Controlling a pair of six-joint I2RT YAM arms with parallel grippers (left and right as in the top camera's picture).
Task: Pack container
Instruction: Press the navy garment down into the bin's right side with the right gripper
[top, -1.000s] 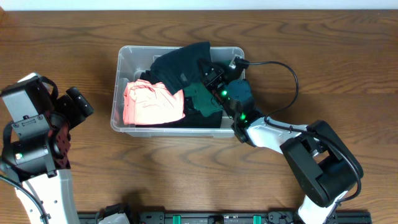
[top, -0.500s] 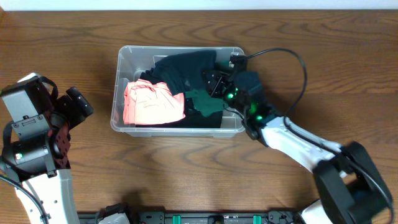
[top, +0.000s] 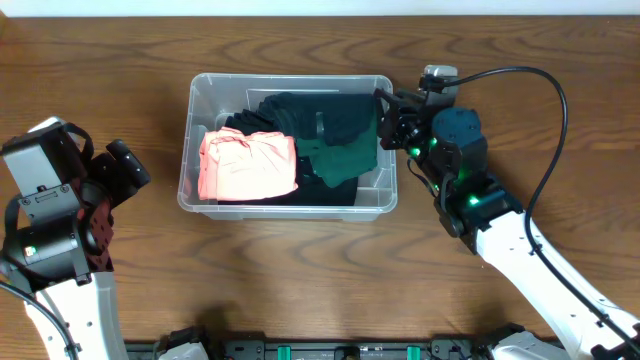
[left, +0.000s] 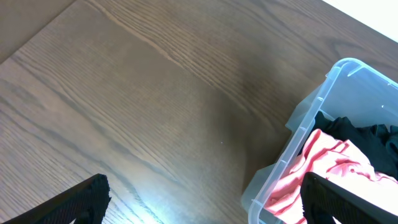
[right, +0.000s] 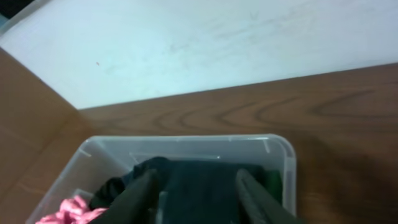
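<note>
Two fingers (right: 134, 200) of the right gripper (top: 390, 122) stand partly apart in the right wrist view, with nothing clamped between them. Only folded dark cloth shows in the gap, lying lower down. From overhead this gripper hangs at the right-hand end wall of the container (top: 186, 150), which sits in the middle of the wooden table (top: 300, 270).

The left gripper (top: 125, 165) is spread to its widest and holds nothing. It sits over bare wood, well apart from the bin's left end.

Only the overhead view shows the whole load: a pink garment (top: 248, 165) at the left end, a black garment (top: 320, 115) along the far side, and a green garment (top: 345, 160) toward the right. The left wrist view catches just one corner of the bin, with pink and black cloth inside. The right wrist view shows a white surface (right: 186, 43) beyond the table's far edge.

A second ago the right gripper was down inside the bin among the dark clothes, and the black garment spilled over the far rim. Now that gripper is out at the end wall, and the black cloth lies within the rim. The left arm has not moved.
</note>
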